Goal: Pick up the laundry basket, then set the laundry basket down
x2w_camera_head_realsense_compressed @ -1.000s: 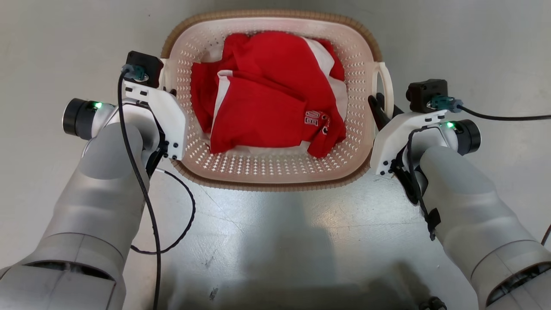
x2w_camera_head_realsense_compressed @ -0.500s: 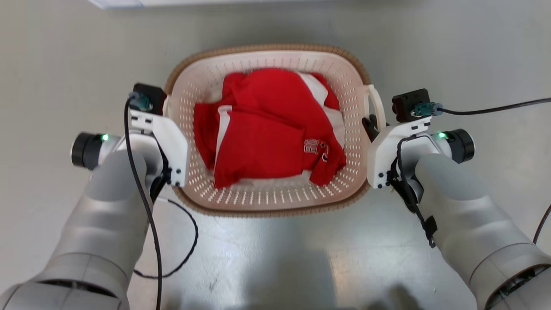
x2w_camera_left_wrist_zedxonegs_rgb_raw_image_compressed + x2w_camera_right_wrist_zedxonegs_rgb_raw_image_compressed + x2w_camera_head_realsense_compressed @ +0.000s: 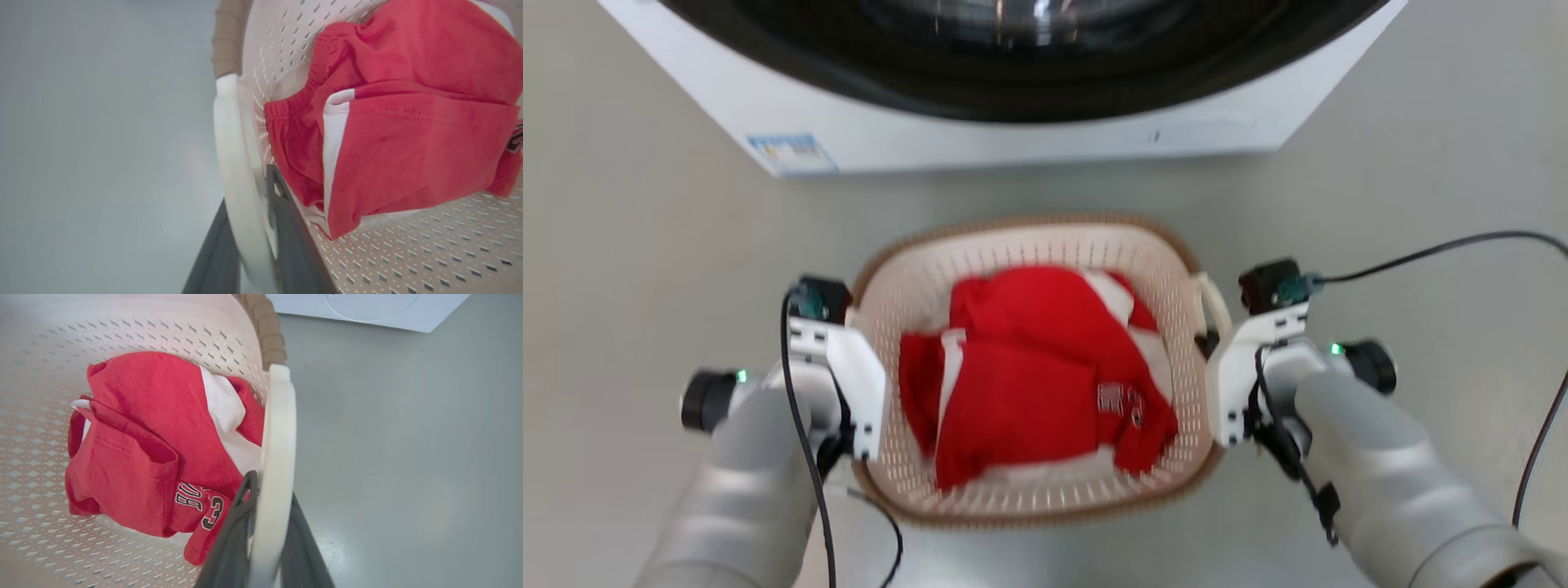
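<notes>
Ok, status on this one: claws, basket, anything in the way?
Left claw shut on laundry basket handle; right claw shut on the other. Red sports clothes inside. Washing machine ahead, apart from basket.

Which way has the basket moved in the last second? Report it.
Cannot tell: the head camera itself shifted. The basket looks nearer the washer than before.

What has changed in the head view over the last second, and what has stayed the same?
The camera has moved: the whole picture shifted down and shrank, bringing the washing machine into view at the top. Nothing was taken hold of or let go. The left gripper and right gripper stay clamped on the side handles of the laundry basket, and the red clothes lie in it as before.
</notes>
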